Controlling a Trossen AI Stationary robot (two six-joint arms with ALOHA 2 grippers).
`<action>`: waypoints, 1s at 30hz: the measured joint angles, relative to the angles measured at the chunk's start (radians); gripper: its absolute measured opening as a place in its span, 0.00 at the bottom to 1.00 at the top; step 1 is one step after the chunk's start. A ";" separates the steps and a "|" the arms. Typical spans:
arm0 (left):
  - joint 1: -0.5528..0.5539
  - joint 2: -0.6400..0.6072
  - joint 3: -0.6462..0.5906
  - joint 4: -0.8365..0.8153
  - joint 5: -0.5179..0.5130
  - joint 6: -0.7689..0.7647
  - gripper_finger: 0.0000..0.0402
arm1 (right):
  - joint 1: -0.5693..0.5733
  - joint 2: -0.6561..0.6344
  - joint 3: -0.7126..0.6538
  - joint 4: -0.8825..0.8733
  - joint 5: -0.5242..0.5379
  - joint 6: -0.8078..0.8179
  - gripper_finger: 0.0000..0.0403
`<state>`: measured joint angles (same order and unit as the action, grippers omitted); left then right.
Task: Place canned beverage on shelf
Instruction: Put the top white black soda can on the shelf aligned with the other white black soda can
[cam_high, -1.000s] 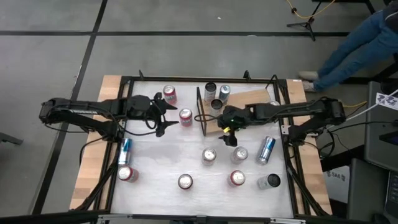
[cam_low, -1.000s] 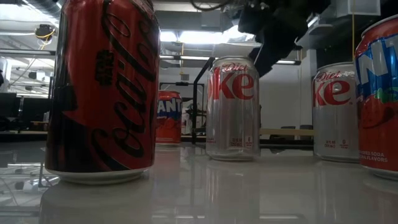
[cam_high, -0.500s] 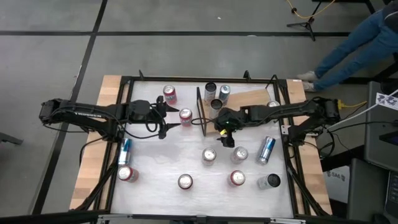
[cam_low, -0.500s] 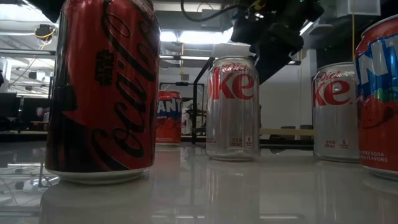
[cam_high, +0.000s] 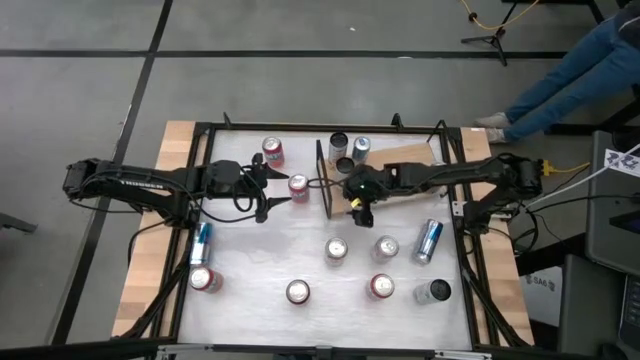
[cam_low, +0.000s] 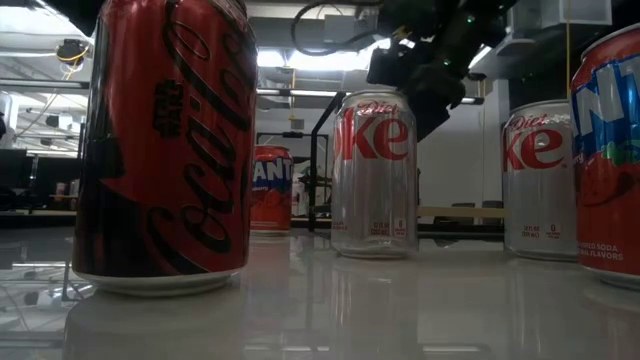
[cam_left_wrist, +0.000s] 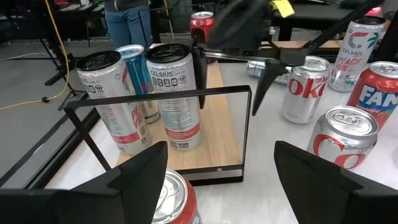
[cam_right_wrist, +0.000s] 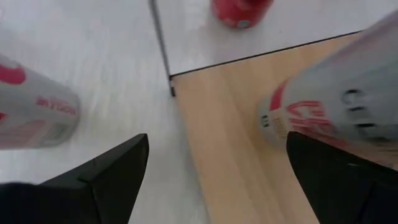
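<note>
Since a second ago, the right gripper (cam_high: 352, 196) has shifted only a little near the shelf's (cam_high: 395, 160) black frame (cam_high: 322, 180); the left gripper (cam_high: 268, 188) has stayed put, both spread and empty. From above, the shelf lies on the white table (cam_high: 270, 250), long axis across it, holding three cans (cam_high: 347, 153) near the frame; a person's legs (cam_high: 560, 70) cross grey floor beyond. Low down, the right gripper (cam_low: 425, 85) hangs above a Diet Coke can (cam_low: 374, 175). Left wrist: a red can (cam_left_wrist: 168, 199) sits between open fingers (cam_left_wrist: 140, 171) facing the frame (cam_left_wrist: 161, 96). Right wrist: the shelf's board (cam_right_wrist: 249, 143) lies below.
</note>
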<state>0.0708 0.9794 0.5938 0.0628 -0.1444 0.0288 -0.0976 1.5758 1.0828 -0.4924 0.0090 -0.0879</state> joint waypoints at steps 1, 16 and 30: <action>0.000 0.000 0.000 0.000 0.000 0.000 0.71 | -0.006 0.000 0.000 0.003 -0.001 0.000 0.92; 0.000 0.000 0.000 0.000 0.000 0.000 0.71 | -0.027 0.000 0.000 0.041 -0.142 0.004 0.92; 0.000 0.000 0.000 -0.001 0.000 -0.001 0.71 | -0.027 0.000 0.000 0.196 -0.061 -0.030 0.92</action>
<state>0.0708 0.9794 0.5934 0.0617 -0.1444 0.0280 -0.1249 1.5757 1.0828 -0.2966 -0.0521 -0.1177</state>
